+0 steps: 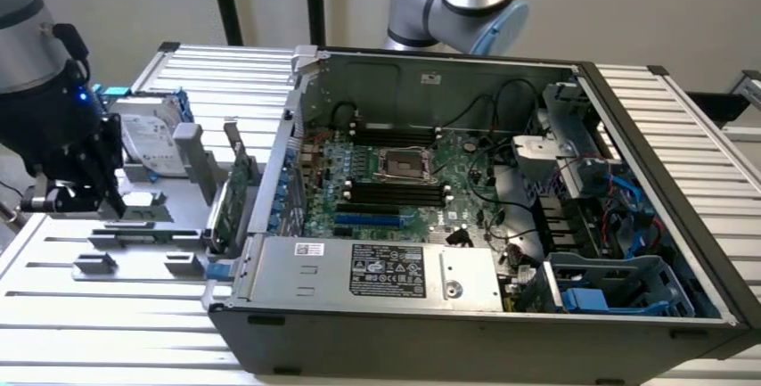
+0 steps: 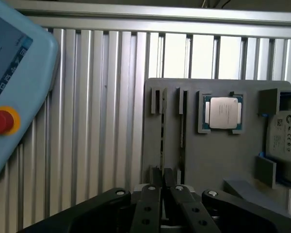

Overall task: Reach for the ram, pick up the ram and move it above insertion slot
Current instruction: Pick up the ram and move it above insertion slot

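My black gripper (image 1: 74,197) hangs at the exterior view's left, just above the grey parts fixture (image 1: 131,236), well outside the open computer case. In the wrist view the gripper (image 2: 162,177) sits over the fixture (image 2: 213,160), in line with two narrow upright holders (image 2: 183,104). Thin dark lines run along those holders. I cannot tell whether either is the ram, so the green stick counts as hidden. The insertion slots (image 1: 393,194) are long black parallel strips on the green motherboard (image 1: 458,159), in front of the silver CPU socket (image 1: 402,166).
On the fixture are a loose CPU chip (image 2: 223,112), a silver hard drive (image 1: 149,141) (image 2: 283,136) and an upright green expansion card (image 1: 244,185). A teach pendant with a red button (image 2: 1,121) lies on the ribbed aluminium table. The case wall (image 1: 280,159) stands between fixture and motherboard.
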`<state>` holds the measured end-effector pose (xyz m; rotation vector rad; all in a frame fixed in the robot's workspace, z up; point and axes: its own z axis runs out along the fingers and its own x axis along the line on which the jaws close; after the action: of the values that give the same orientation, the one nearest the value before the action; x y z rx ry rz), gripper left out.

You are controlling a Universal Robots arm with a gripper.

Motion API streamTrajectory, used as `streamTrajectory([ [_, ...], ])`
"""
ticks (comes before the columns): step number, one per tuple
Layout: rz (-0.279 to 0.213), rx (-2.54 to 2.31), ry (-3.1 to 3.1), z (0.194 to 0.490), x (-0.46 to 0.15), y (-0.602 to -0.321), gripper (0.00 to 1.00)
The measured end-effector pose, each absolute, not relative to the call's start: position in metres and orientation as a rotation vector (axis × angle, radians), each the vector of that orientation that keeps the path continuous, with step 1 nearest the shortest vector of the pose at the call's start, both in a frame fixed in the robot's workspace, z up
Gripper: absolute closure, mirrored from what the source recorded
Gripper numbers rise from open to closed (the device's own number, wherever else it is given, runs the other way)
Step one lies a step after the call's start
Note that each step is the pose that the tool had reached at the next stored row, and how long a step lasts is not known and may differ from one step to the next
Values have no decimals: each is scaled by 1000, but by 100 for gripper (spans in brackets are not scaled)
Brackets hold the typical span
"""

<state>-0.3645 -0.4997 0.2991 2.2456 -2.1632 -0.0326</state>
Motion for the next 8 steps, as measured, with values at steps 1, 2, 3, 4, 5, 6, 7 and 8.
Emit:
streamTrajectory([
  [1, -34, 2247, -2163, 303, -362, -500, 87],
  [2, -36, 2249, -2162, 308, -359, -500, 87],
  [3, -37, 2251, -2162, 311, -357, -500, 87],
  [4, -39, 2252, -2161, 315, -355, -500, 87],
  [5, -40, 2253, -2161, 319, -352, -500, 87],
  [6, -41, 2255, -2160, 324, -350, -500, 87],
  [7, -42, 2256, -2159, 327, -347, -500, 87],
  [8, -44, 2258, -2159, 332, -345, -500, 87],
])
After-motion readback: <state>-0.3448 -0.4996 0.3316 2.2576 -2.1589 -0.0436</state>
